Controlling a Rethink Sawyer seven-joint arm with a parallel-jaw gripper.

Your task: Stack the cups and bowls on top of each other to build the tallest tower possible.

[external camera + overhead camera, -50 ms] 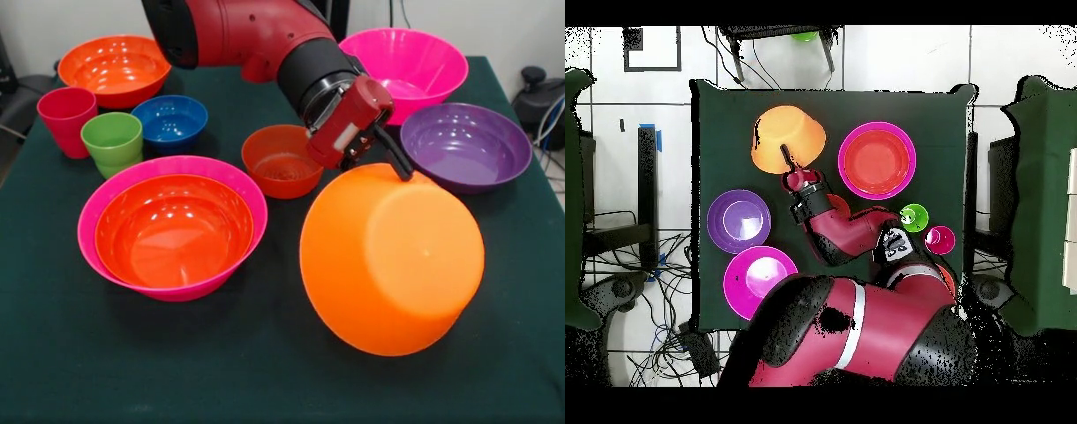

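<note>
My gripper is shut on the rim of the large light orange bowl, which hangs tipped on its side with its underside facing the front view. From overhead, the gripper meets that orange bowl near the table's far edge. Left of it, a red-orange bowl nests inside a large magenta bowl. The red-pink cup and the green cup stand upright at the left, next to the small blue bowl. A small orange-red bowl sits just behind the gripper.
A second red-orange bowl and a second magenta bowl sit at the back, with the purple bowl at the right. The arm covers part of the table in the overhead view. Cables lie beside the table.
</note>
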